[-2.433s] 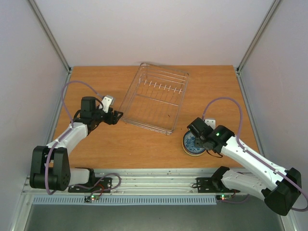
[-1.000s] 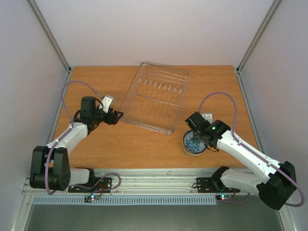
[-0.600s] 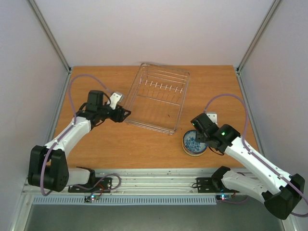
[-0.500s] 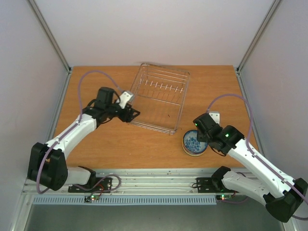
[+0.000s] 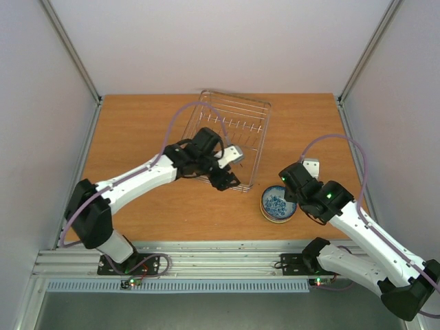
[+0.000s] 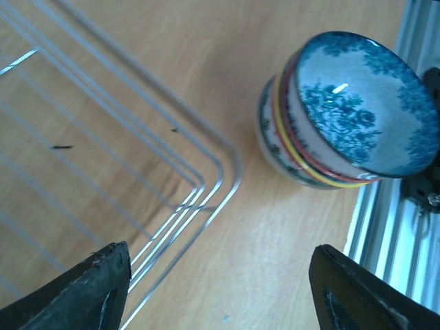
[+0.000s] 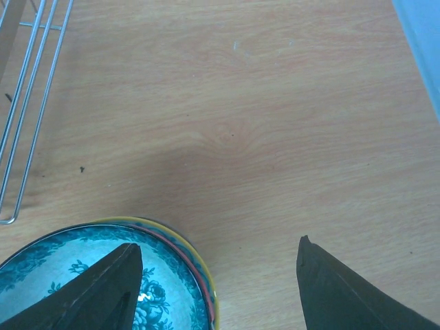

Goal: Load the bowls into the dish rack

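Observation:
A stack of bowls [image 5: 278, 205] stands on the table near the front, the top one blue-and-white inside, with red and yellow rims showing below it [image 6: 344, 113]. The wire dish rack [image 5: 227, 134] lies behind and left of it and holds no bowls. My left gripper [image 5: 228, 180] is open and empty above the rack's near right corner, left of the stack [image 6: 220, 295]. My right gripper [image 5: 290, 194] is open and empty at the stack's far right side. In the right wrist view [image 7: 216, 278] one finger [image 7: 103, 289] hangs over the top bowl [image 7: 75, 282], the other over bare table.
The rack's corner wires [image 6: 206, 185] lie just under my left gripper and show at the left of the right wrist view [image 7: 27, 103]. The aluminium rail [image 6: 405, 227] at the table's front edge runs close in front of the stack. Grey walls enclose the table.
My left arm has swung right from the rack's left side to its near right corner, close to the bowls. My right gripper has shifted slightly right and back at the stack.

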Tool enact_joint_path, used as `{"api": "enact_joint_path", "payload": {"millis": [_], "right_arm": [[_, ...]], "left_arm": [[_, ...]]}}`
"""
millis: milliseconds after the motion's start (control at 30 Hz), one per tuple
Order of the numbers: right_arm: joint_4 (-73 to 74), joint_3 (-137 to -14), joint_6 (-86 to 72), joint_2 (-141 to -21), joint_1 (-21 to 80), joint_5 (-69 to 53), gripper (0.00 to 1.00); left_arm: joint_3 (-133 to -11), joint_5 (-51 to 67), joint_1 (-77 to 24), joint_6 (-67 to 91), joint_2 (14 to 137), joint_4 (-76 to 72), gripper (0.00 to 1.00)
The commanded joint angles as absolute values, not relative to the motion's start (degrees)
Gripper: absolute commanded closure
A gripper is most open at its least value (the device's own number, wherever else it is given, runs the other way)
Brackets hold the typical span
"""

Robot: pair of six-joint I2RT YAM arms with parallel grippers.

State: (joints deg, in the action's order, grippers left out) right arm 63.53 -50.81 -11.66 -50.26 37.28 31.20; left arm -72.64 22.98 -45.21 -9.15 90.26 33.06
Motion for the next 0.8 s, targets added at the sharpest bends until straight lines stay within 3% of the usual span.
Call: {"api": "enact_joint_path", "payload": {"millis": [0, 333, 767], "right_arm": [[65.18, -51.68, -13.79, -49.06, 37.11, 34.95, 0.37], [67.59, -51.46, -17.45, -42.98, 37.13, 39.61, 0.37], [66.99, -50.72, -17.88, -38.57, 37.15, 40.54, 0.37]], "left_arm": [[-80.58, 21.36, -50.54, -7.08, 94.92, 38.51, 0.27], [-96.4, 15.02, -55.84, 0.56, 107.79, 46.45, 0.28], [-99.37, 9.43, -60.32, 1.49, 115.36, 47.64, 0.35]]}}
